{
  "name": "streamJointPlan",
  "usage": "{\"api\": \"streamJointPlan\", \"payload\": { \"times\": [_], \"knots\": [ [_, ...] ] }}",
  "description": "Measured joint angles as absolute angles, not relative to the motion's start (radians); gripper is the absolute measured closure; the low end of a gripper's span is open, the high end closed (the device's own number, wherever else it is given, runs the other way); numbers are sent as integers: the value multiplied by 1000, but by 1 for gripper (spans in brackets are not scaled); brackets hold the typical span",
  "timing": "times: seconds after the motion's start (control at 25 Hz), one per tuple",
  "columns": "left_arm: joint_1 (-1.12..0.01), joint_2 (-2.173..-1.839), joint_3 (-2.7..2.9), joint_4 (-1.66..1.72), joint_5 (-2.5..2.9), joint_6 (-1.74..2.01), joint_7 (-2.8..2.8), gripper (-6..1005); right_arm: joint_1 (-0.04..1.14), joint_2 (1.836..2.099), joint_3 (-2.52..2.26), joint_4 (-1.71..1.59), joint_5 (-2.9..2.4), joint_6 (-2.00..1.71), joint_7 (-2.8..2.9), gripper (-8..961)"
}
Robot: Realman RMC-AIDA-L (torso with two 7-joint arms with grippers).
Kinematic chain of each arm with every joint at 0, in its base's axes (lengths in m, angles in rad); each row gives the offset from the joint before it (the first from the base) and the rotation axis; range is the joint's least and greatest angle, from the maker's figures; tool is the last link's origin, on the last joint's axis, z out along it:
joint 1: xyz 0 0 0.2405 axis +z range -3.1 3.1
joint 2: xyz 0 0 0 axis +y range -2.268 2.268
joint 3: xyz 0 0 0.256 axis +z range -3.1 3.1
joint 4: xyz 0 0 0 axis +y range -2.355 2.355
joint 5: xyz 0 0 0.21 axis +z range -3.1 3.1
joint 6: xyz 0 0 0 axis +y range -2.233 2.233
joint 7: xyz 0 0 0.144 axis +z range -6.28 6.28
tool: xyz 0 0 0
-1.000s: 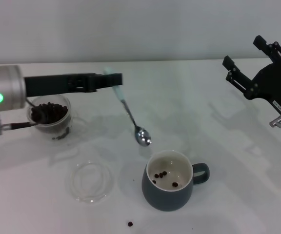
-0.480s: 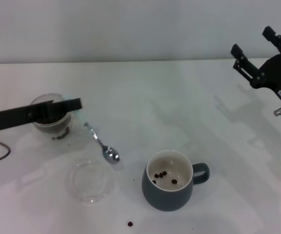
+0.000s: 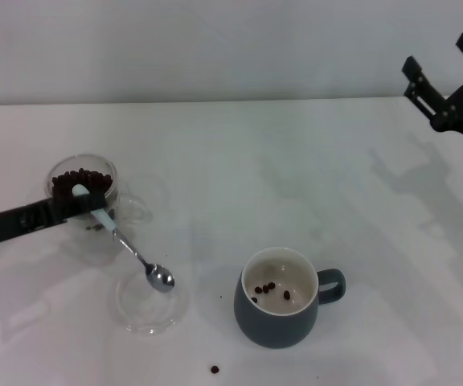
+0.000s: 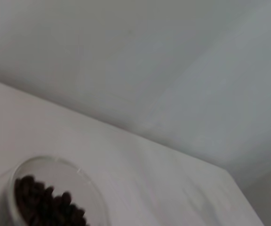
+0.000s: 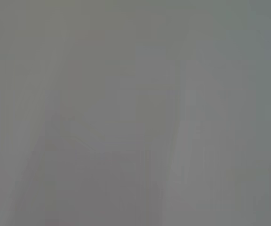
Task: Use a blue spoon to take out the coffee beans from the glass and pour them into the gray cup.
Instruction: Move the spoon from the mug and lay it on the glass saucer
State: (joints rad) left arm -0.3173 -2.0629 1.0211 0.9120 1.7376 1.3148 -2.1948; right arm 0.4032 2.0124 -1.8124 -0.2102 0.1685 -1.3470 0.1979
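Observation:
My left gripper (image 3: 89,201) reaches in from the left edge and is shut on the pale handle of the blue spoon (image 3: 132,250). The spoon slants down, and its shiny bowl sits over the far rim of a flat clear dish. The bowl looks empty. Just behind the gripper stands the glass (image 3: 83,186) with a heap of coffee beans (image 3: 82,180); the left wrist view shows the glass (image 4: 83,188) and its beans (image 4: 46,207) too. The gray cup (image 3: 282,320) stands front centre with a few beans inside. My right gripper (image 3: 438,53) is raised at the far right, open and holding nothing.
The flat clear dish (image 3: 137,312) lies between the glass and the gray cup. One loose bean (image 3: 214,369) lies near the front edge. The right wrist view shows only plain grey.
My left gripper has swung left and down with the spoon to in front of the glass. The right gripper has drifted right and upward.

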Motion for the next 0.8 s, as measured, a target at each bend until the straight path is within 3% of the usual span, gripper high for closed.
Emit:
{"api": "streamJointPlan", "payload": {
  "times": [0.8],
  "knots": [
    [-305, -2064, 994, 807, 1735, 1306, -2128, 859, 394, 2011, -1799, -219, 192, -1354, 198, 108]
  ]
}}
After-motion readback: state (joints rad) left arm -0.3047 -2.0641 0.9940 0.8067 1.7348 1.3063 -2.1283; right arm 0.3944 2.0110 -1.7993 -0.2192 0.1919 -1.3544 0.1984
